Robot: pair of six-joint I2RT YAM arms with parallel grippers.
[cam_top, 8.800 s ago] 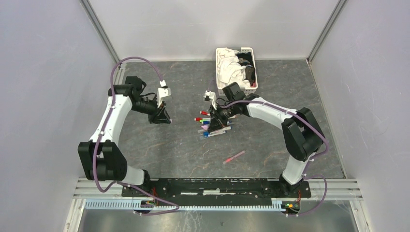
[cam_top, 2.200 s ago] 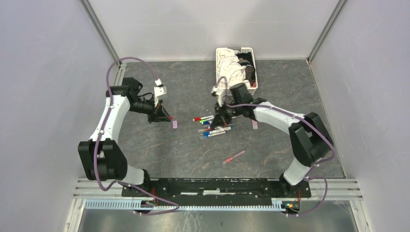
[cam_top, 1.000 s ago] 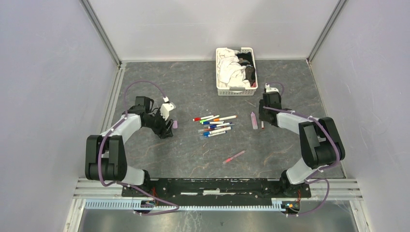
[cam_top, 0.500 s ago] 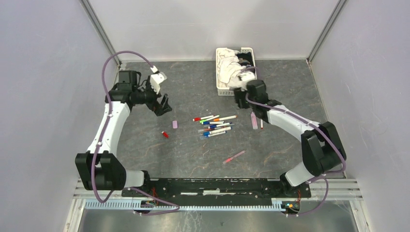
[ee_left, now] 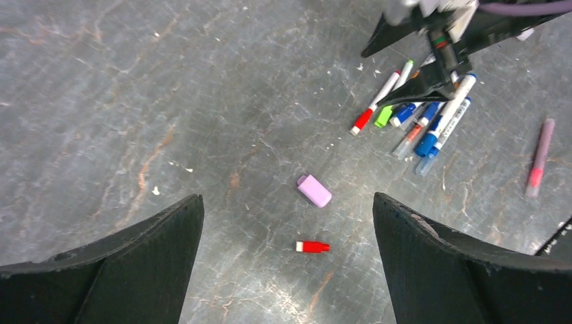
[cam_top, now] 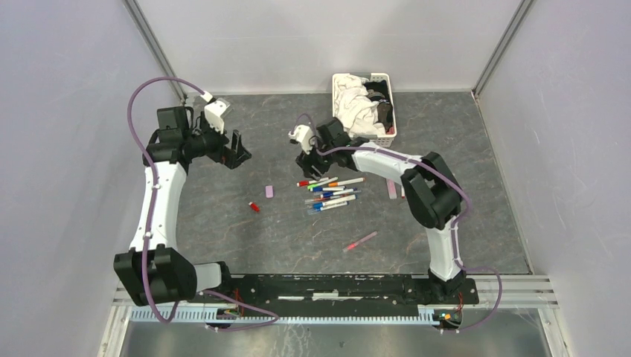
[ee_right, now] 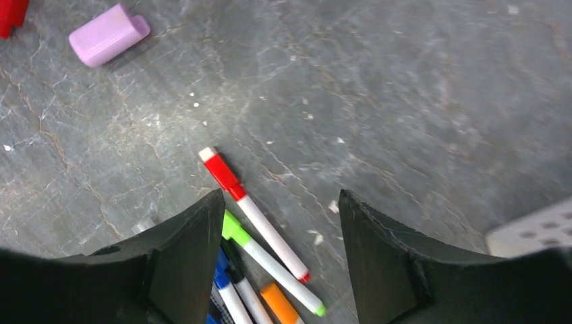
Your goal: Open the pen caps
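Several pens (cam_top: 332,193) lie in a loose pile mid-table, white barrels with caps on them in red, green, blue and orange. Two loose pen caps lie left of the pile: a lilac one (cam_top: 268,191) (ee_left: 314,190) (ee_right: 108,35) and a small red one (cam_top: 254,207) (ee_left: 312,247). My right gripper (cam_top: 305,161) (ee_right: 280,196) hangs open over the pile's left end, the red-capped pen (ee_right: 253,212) between its fingers, untouched. My left gripper (cam_top: 236,152) (ee_left: 287,199) is wide open and empty, raised at the back left, well above the two caps.
A white slatted basket (cam_top: 362,138) of cloths stands at the back, just behind the right arm. A pink-red pen (cam_top: 361,240) (ee_left: 539,158) lies alone toward the front. A lilac pen (cam_top: 391,188) lies right of the pile, beside the right arm's elbow.
The left gripper let go of the red cap near the lilac one, opened wide and rose to the back left. The right gripper opened and swung from the right, past the basket, to the pile.
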